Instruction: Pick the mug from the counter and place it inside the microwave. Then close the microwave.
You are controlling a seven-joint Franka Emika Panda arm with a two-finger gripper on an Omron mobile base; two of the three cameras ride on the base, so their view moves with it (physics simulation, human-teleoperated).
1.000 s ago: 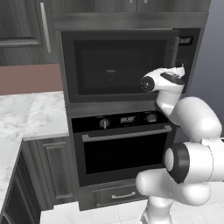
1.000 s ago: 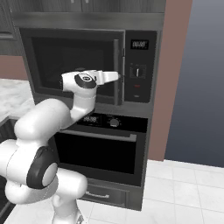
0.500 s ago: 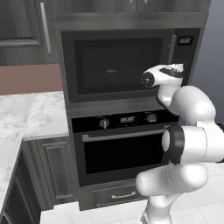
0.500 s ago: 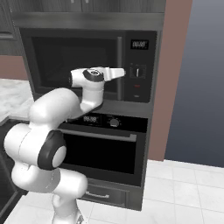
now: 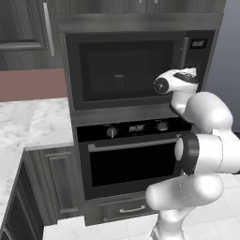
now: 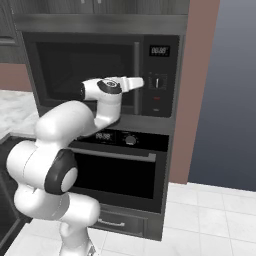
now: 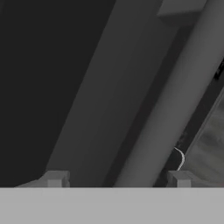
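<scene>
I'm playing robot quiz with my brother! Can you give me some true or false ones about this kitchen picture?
1. The microwave door is shut. True.
2. The mug sits on the counter. False: it shows faintly behind the microwave window.
3. The pincer is at the microwave's handle. True.
4. The oven is above the microwave. False: it is below.
5. The oven door hangs open. False: it is shut.

White marble-look counter (image 5: 33, 126) with grey veins runs along the left over dark grey cabinets (image 5: 56, 183), meeting the dark wall unit beside it. Inside the closed microwave (image 5: 126, 70), a small mug (image 5: 119, 81) stands on the floor of the compartment, seen dimly through the window
</scene>
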